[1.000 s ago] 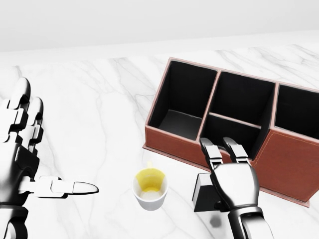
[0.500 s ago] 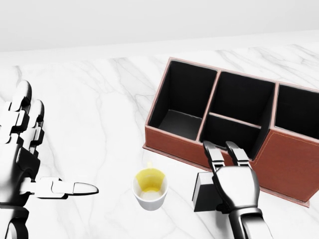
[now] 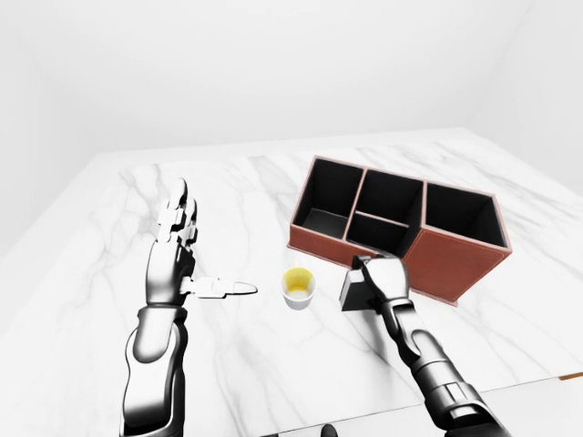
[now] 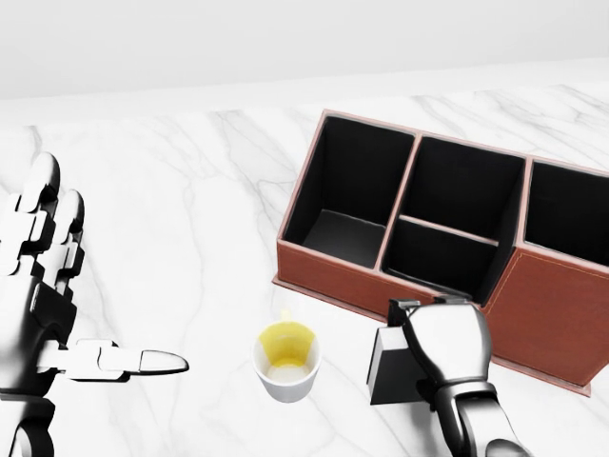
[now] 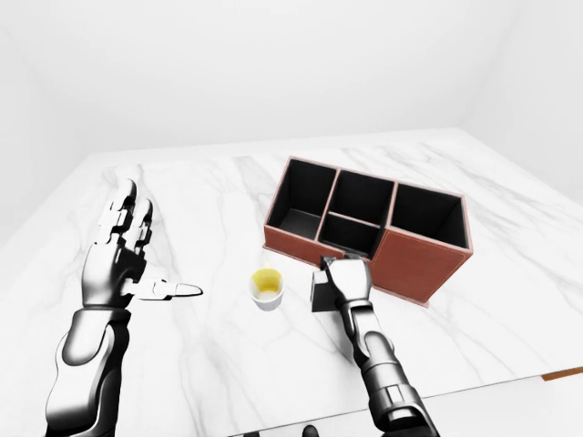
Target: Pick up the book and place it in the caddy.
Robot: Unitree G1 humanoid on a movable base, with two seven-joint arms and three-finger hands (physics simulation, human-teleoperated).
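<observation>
The book, small and dark, stands upright on the white marble table just below the caddy in the head view. My right hand covers the book's right side, its fingers curled down over the top edge and closed round it. The caddy is brown leather with several black compartments, the left one showing its bare floor. My left hand is held up at the left, far from the book, fingers spread and thumb pointing right, holding nothing.
A white cup with a yellow inside stands left of the book, close to my right hand. The table's near edge runs across the bottom right of the left-eye view. White walls surround the table.
My right hand's fingers, stretched out over the book toward the caddy before, have curled down and closed on the book's top. The left hand, cup and caddy have not moved.
</observation>
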